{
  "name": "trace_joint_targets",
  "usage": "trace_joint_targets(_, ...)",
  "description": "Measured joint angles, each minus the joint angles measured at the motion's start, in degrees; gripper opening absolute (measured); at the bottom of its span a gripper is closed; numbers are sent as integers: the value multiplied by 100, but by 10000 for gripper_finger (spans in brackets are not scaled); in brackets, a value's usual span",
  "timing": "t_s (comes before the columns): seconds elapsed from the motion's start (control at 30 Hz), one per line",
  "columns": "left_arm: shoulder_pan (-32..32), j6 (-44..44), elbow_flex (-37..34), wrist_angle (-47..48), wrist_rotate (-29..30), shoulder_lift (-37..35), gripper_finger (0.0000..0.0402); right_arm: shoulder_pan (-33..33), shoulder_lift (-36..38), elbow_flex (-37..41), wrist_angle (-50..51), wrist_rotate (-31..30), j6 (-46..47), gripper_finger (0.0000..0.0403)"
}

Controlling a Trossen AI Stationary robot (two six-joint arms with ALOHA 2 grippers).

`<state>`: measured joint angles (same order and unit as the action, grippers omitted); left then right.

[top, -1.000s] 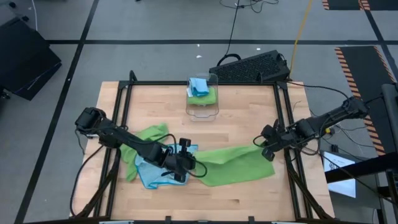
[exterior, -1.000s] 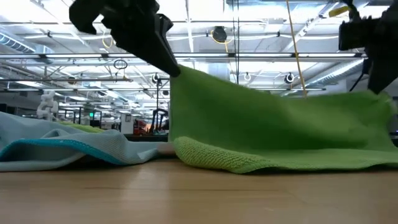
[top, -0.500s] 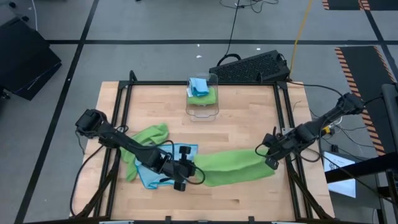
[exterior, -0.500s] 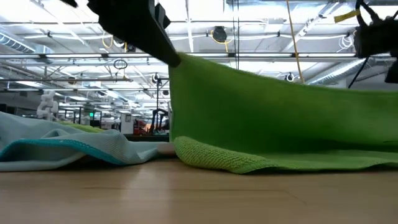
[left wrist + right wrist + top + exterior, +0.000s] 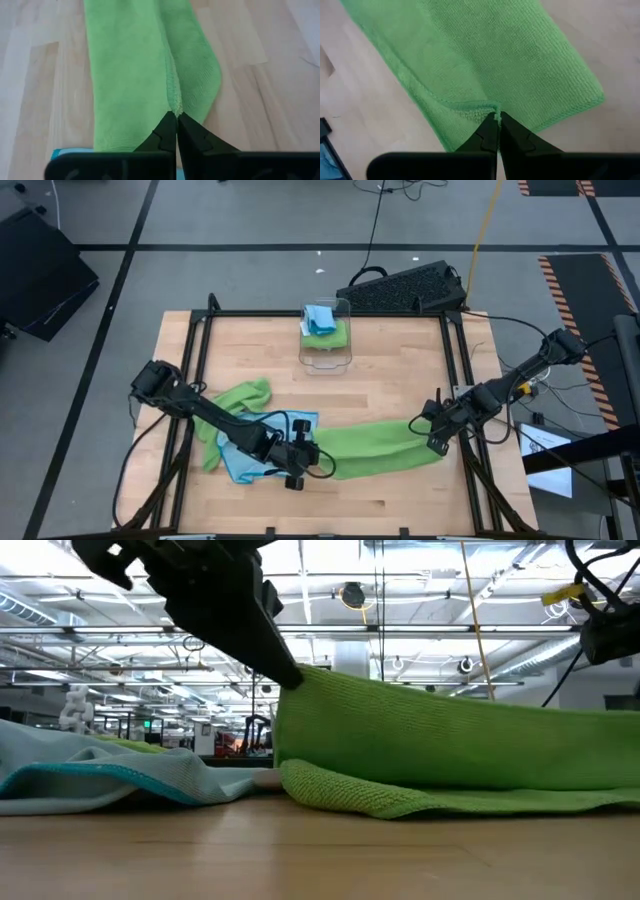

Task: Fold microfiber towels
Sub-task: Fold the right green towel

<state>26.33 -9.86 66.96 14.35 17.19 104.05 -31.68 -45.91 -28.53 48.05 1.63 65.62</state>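
A lime green microfiber towel (image 5: 370, 444) lies stretched left to right across the table's near half, folded lengthwise. Its lower fold (image 5: 400, 795) rests on the wood. My left gripper (image 5: 303, 457) is shut on its left end, my right gripper (image 5: 436, 432) on its right end. In the low view the left gripper (image 5: 287, 678) comes down to the towel's raised top edge. Another lime green towel (image 5: 243, 394) and a light blue one (image 5: 245, 455) lie crumpled on the table under my left arm. My left gripper pinches the towel's hemmed upper edge at its left end (image 5: 174, 104) between the two fingertips, slanting down from the table's left. That edge is raised above the table; the layer below lies on the wood. My right gripper pinches the right-end corner (image 5: 487, 108), where two hems meet, between its fingertips, coming steeply from above. The cloth sags slightly between the two holds.
A clear plastic bin (image 5: 327, 340) at the table's far middle holds folded blue and green cloths. A black wedge-shaped case lies beyond the far edge, toward the right. A black frame (image 5: 200, 330) borders the tabletop. Bare wood shows between the bin and the stretched towel.
Both grippers have moved toward the table's near edge and down, staying shut. The green towel's held upper edge has been carried over its lower part and lowered. The towel now shows as a narrower, doubled strip, while its lower fold has stayed on the table.
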Motion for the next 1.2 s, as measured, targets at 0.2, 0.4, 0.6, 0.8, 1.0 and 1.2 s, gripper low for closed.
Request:
trace_joint_targets(0.2, 13, -51, 0, -124, -21, 28, 18, 0, 0, 4, 6, -11, -103, 3)
trace_joint_targets(0.4, 5, -97, 7, -251, -140, 271, 5, 2, 0, 380, -414, 234, -73, 11)
trace_joint_targets(0.6, -1, -127, 0, -297, -164, 284, 20, 0, -17, 789, -1156, 730, -27, 12)
trace_joint_targets(0.8, -1, -128, 0, -414, -278, 286, 7, 0, -18, 837, -1239, 773, -27, 13)
trace_joint_targets(1.0, -5, -434, 0, -419, -324, 285, 24, 0, -17, 837, -1452, 1088, -27, 34)
trace_joint_targets(1.2, -5, -910, 0, -459, -325, 285, 99, -4, -17, 837, -1445, 1420, -27, 96)
